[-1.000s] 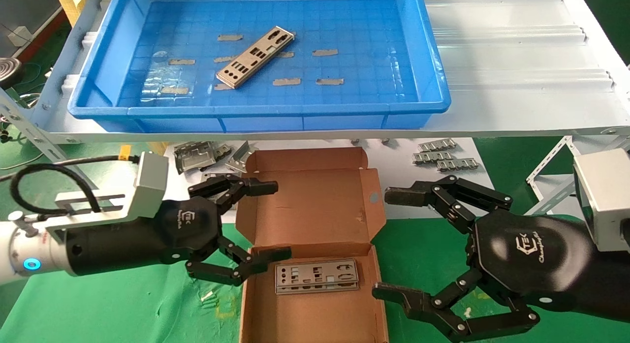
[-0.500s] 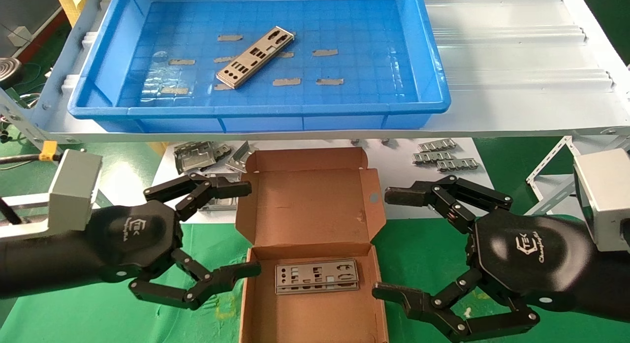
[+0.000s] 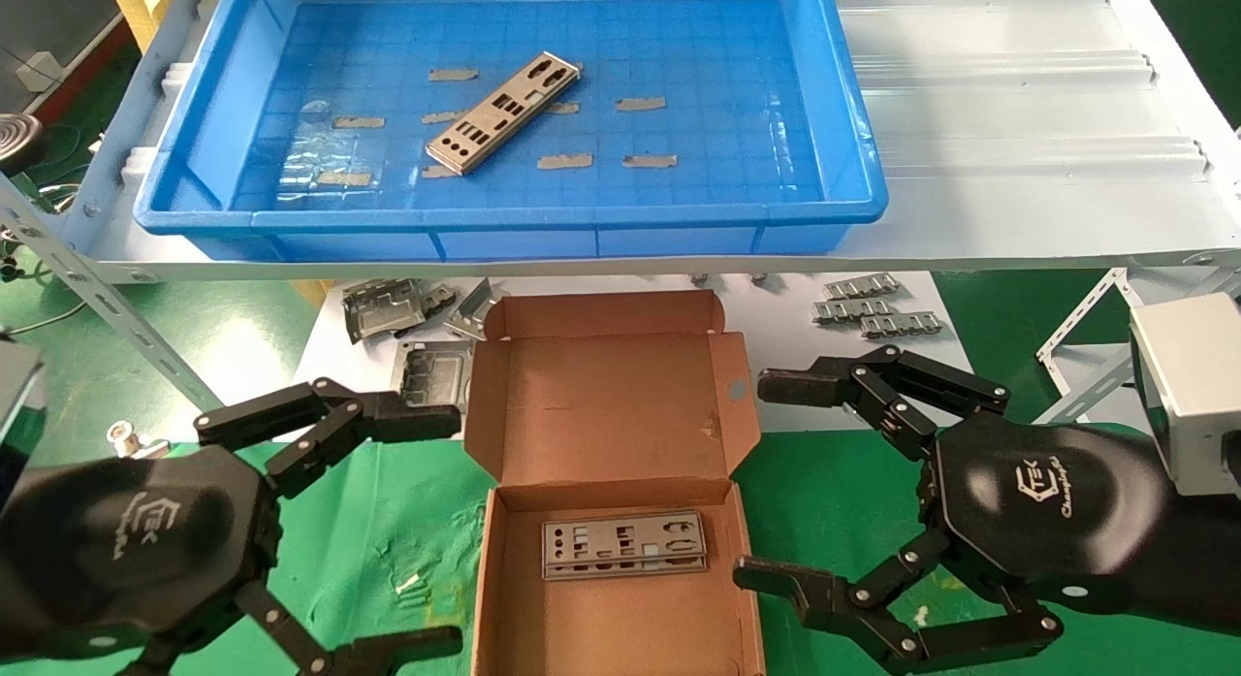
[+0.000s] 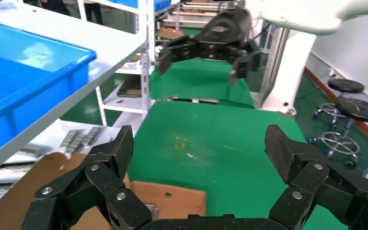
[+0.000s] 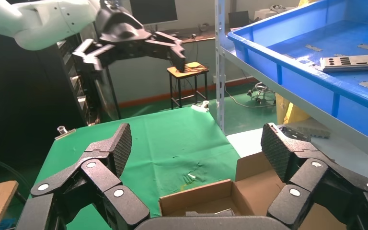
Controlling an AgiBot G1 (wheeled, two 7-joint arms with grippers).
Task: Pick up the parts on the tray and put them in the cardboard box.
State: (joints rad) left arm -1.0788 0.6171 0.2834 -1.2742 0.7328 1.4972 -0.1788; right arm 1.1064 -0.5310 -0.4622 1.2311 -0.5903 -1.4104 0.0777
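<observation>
Left gripper [image 3: 427, 531] has pulled back from the cardboard box [image 3: 611, 404], wide open, empty.

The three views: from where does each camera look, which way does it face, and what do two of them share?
Head view: from the robot's head, looking forward and down at tray, box, both claws, left claw, right claw.
Left wrist view: on the left arm, looking across the green table past its open claw toward the right claw.
Right wrist view: on the right arm, past its open claw toward the left claw.
Shared: tray, box.
</observation>
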